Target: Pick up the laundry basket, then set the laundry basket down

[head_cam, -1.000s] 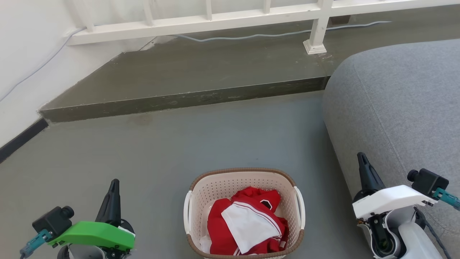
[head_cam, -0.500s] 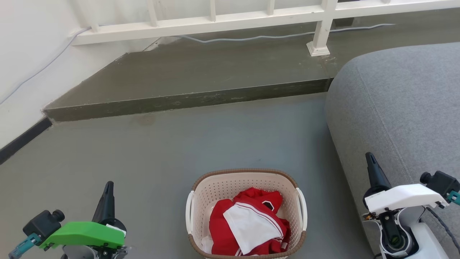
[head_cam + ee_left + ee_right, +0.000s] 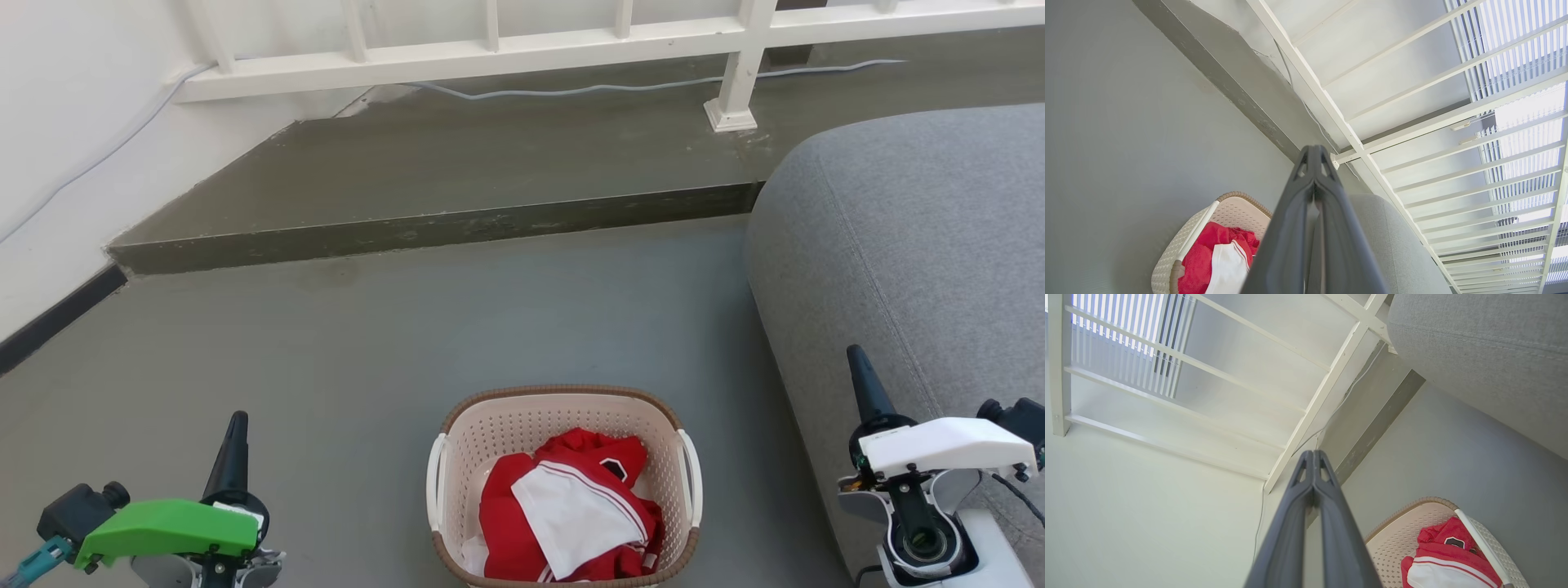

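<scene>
Left arm: you have the left gripper [image 3: 236,425] at 7 o'clock in the head view. Its green wrist cover sits below it, and its dark fingers point up toward 12 over the grey floor [image 3: 367,343].
Left claw: the two fingers lie pressed together, tips meeting, with nothing between them.
Right arm: the right gripper [image 3: 857,359] sits at 4 o'clock above its white wrist cover. Its fingers lean slightly toward 11, in front of the grey sofa [image 3: 922,245].
Right claw: closed as well, fingers flush, holding nothing.
Basket: the laundry basket [image 3: 506,425] stands on the floor at 6 o'clock, between your two grippers and touched by neither. A red and white garment [image 3: 571,506] lies bunched inside.
Head view: it gives you the raised step [image 3: 457,163], with the white railing [image 3: 490,53] and a grey cable [image 3: 571,86] at 12 o'clock.
Left wrist view: it gives you slatted blinds [image 3: 1527,41] beyond the railing at 2 o'clock, and the basket at 7 o'clock.
Right wrist view: it gives you a pale wall [image 3: 1147,522] at 8 o'clock and the basket at 4 o'clock.
Writing: a small dark badge [image 3: 1455,541] sits on the red cloth; its mark is too small to read.
</scene>
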